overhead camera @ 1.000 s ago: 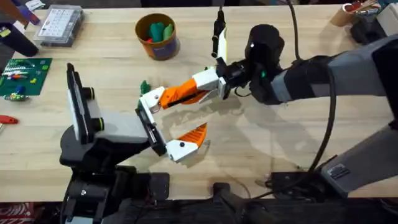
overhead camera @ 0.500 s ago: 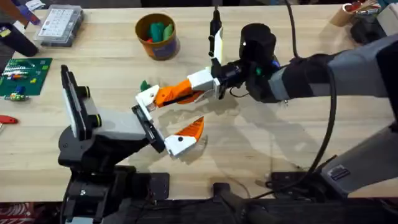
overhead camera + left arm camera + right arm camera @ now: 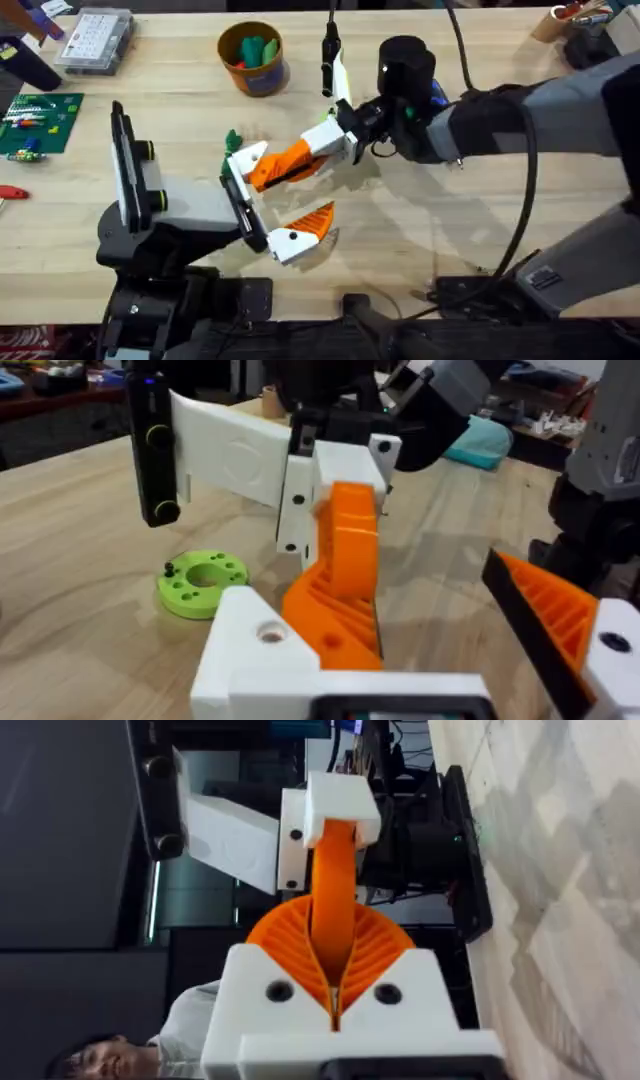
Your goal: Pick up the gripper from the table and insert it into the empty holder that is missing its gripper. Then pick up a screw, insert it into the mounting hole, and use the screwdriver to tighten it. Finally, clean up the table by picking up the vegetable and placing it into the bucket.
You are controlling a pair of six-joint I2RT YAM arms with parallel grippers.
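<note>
Step in hand: first step, seating the gripper [image 3: 283,163] into the empty holder [image 3: 243,160]; screw and clean-up steps judged not yet begun.
Right gripper [image 3: 322,146]: reached across the middle of the worktop [image 3: 430,250] in the overhead view; fingers clenched on the long orange gripper near one end, the ribbed pads pressed flat together around it in the right wrist view [image 3: 333,955].
The gripper: held off the worktop, slanting from the right fingers toward the left arm's white mount; its free end met or entered the holder, and how deep it sat could not be told.
Empty holder: on the left arm's gripper [image 3: 256,198], upper of its two white mounts; the left wrist view showed the mounting hole [image 3: 270,631] dark and unfilled, orange plastic just beside it.
Left fingers: spread wide, grasping nothing; the lower mount carried its own short orange finger [image 3: 313,219].
Green disc with holes [image 3: 233,139]: lay on the worktop just beyond the holder, well apart from the bucket [image 3: 254,58].
Bucket: stood upright near the far edge, green toys inside.
Next move, as judged: push the gripper fully home along the holder's slot, keeping it straight, until the holes line up; only then release and fetch a screw.
Risk: a tilted entry might jam.
</note>
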